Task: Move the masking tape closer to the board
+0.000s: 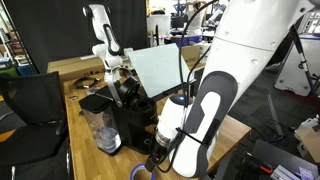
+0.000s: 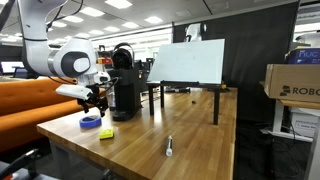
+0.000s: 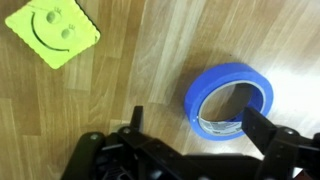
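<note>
We see a yellow smiley sponge (image 3: 52,32) flat on the wooden table (image 2: 200,125), black coffee machine (image 2: 125,85) behind, marker pen (image 2: 169,147) mid-table, orange couch (image 2: 30,100) and cardboard box (image 2: 293,95) off-table.

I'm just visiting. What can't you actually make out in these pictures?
- Masking tape: in an exterior view, cut by the bottom edge and partly behind the arm.
- Board: its right side hidden by the arm there.
- Small pale object on the table: too small to name.
- End effector: wrist view's bottom edge cuts it; its height above the tape is unclear.
</note>
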{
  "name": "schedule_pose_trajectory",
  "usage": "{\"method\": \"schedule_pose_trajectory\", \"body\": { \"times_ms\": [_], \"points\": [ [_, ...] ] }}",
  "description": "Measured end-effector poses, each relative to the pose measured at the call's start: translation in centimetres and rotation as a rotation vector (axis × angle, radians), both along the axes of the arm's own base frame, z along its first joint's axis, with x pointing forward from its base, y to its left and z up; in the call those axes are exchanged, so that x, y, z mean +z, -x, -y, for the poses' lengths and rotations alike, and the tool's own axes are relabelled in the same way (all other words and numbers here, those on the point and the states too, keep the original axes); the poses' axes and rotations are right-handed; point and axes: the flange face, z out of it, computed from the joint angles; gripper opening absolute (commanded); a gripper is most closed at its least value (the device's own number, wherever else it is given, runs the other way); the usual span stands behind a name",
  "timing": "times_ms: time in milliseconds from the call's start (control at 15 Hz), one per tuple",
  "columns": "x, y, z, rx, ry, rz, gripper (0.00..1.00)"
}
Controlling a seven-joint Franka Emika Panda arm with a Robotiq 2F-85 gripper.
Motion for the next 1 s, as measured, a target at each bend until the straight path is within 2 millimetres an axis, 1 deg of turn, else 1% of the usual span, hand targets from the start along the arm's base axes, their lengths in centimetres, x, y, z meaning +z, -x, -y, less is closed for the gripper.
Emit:
{"method": "schedule_pose_trajectory", "body": {
  "times_ms": [267, 667, 1000],
  "points": [
    [-1.1, -1.1, -1.3, -0.013, -0.019, 0.025, 1.0],
    [-1.8, -0.6, -3.2, -0.005, -0.033, 0.044, 1.0],
    [-2.3, -0.6, -3.1, -0.005, -0.022, 0.057, 1.0]
  ]
}}
